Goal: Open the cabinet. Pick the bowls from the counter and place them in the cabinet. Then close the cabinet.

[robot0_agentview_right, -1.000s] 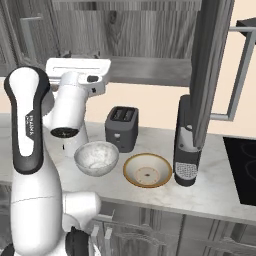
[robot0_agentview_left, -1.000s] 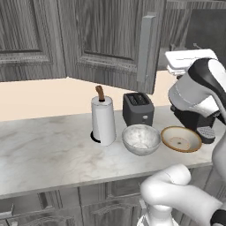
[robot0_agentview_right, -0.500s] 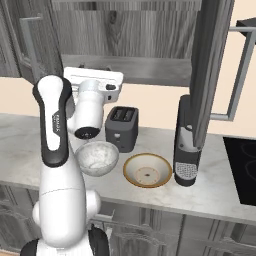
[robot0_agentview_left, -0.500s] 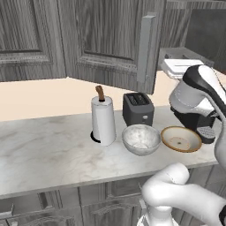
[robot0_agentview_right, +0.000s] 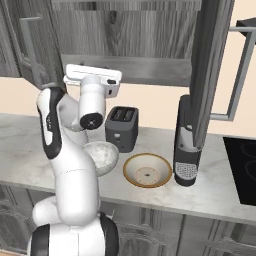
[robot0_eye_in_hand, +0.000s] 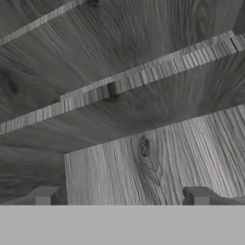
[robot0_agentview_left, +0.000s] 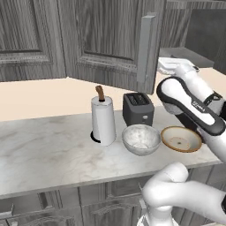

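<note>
Hand view has the gripper [robot0_eye_in_hand: 122, 198] spread wide, holding nothing, its tips at the bottom edge facing the cabinet [robot0_eye_in_hand: 143, 158] wood grain. Right base view: both bowls sit on the counter [robot0_agentview_right: 220, 192] lower center, speckled bowl [robot0_agentview_right: 106, 154] beside tan bowl [robot0_agentview_right: 148, 170], well below the hand.

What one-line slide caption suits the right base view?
Cabinet doors open, the arm's open hand raised near its shelf; two bowls wait on the counter beside a toaster.
</note>
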Tool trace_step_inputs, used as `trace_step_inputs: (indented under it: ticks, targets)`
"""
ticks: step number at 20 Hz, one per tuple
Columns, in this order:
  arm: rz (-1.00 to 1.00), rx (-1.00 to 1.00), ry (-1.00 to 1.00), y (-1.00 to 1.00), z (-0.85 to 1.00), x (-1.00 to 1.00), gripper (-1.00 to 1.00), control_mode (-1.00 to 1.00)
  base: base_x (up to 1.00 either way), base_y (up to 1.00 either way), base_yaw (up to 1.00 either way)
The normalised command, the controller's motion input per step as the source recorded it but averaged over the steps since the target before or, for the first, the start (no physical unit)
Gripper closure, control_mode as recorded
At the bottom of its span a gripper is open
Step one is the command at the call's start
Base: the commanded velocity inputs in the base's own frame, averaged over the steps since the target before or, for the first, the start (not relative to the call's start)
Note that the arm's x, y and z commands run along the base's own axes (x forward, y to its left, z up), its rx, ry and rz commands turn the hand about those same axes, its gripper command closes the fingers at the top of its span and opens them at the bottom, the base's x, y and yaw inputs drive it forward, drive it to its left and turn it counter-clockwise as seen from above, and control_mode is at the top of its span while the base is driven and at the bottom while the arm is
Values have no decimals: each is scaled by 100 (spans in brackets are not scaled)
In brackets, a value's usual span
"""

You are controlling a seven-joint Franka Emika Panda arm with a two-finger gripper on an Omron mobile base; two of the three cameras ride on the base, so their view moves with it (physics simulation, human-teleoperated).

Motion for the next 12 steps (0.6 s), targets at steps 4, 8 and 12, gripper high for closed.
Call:
trace_step_inputs:
  ticks: [4, 8, 12]
  targets:
    - [14, 0, 15, 19, 42, -27, -100, -100, 0, 0, 0]
    - [24, 0, 18, 51, 35, -74, -100, -100, 0, 0, 0]
    - [30, 0, 14, 64, 30, -100, -100, -100, 0, 0, 0]
